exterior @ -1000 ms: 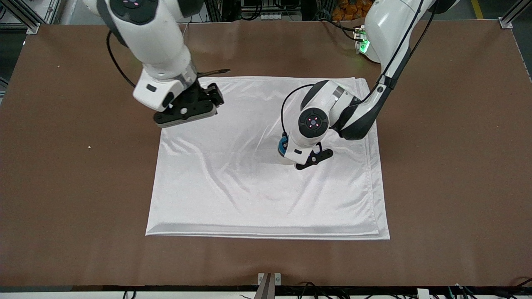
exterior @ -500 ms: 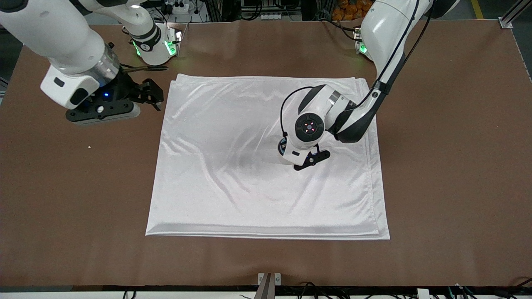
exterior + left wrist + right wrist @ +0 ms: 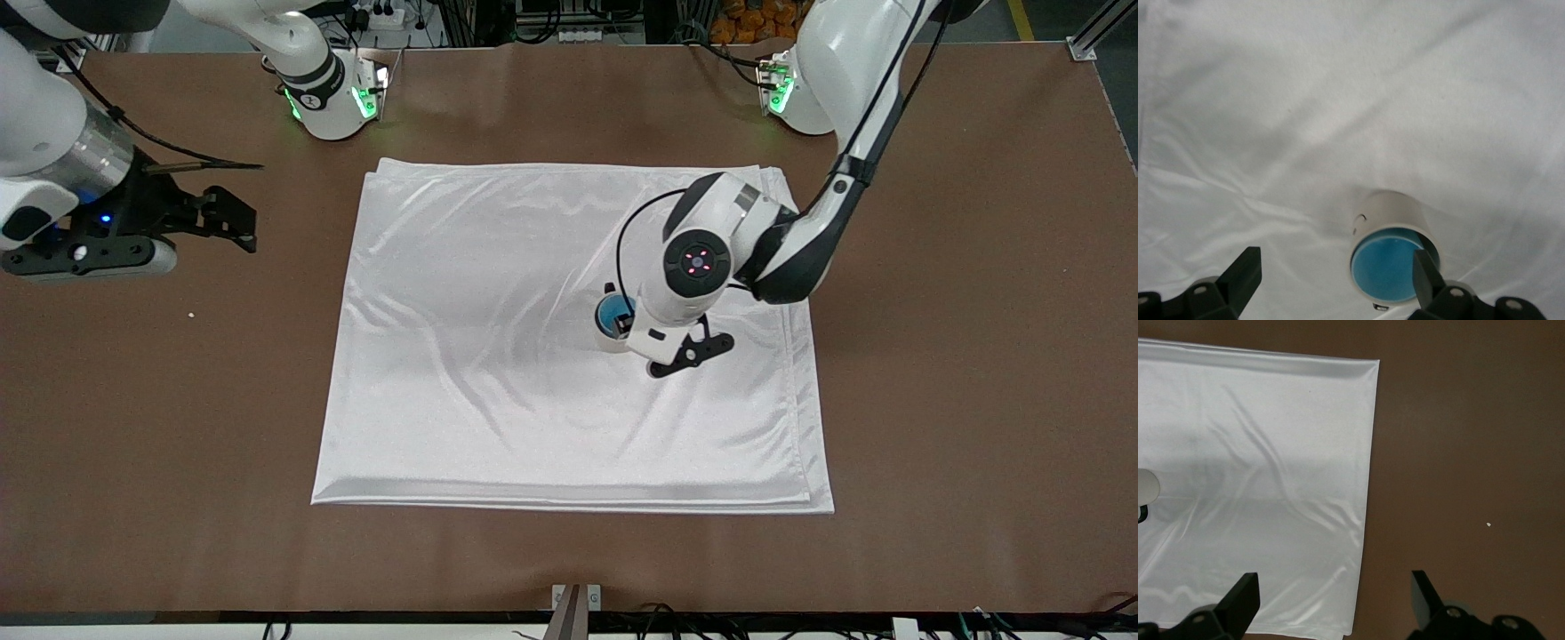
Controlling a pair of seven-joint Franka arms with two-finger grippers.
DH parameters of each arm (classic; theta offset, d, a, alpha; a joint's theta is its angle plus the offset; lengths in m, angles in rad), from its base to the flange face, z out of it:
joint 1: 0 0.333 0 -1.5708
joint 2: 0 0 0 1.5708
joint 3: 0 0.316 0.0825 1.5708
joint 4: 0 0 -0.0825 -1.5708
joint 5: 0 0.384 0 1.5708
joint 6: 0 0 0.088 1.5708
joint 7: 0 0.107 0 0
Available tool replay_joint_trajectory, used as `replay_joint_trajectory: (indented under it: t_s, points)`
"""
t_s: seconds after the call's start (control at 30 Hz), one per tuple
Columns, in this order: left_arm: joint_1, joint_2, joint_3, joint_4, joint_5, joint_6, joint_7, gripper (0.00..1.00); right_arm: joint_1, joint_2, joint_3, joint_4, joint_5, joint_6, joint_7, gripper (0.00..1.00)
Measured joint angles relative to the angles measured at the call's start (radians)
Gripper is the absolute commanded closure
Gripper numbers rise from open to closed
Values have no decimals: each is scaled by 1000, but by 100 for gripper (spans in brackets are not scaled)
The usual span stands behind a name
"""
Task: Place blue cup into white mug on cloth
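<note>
While nested: one blue cup (image 3: 1386, 272) in one white mug (image 3: 1390, 215) | one cloth (image 3: 498, 409)

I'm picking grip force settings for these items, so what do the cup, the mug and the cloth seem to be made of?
The blue cup, nested in the mug, looks like matte plastic, though glazed ceramic is possible: its colour is even, without highlights. The white mug seems ceramic: thick rim, smooth cream wall. The cloth looks like satin-like fabric: soft wrinkles with a bright sheen.
</note>
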Motion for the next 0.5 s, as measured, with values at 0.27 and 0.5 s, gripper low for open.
replay_joint_trajectory:
  t_s: [0.27, 0.5]
  points:
    - [177, -36, 8, 0, 1, -1, 206, 0, -65, 0, 0, -3, 0, 6, -12, 0]
    - [308, -50, 7, 0, 3, -1, 404, 0, -88, 0, 0, -6, 0, 27, -13, 0]
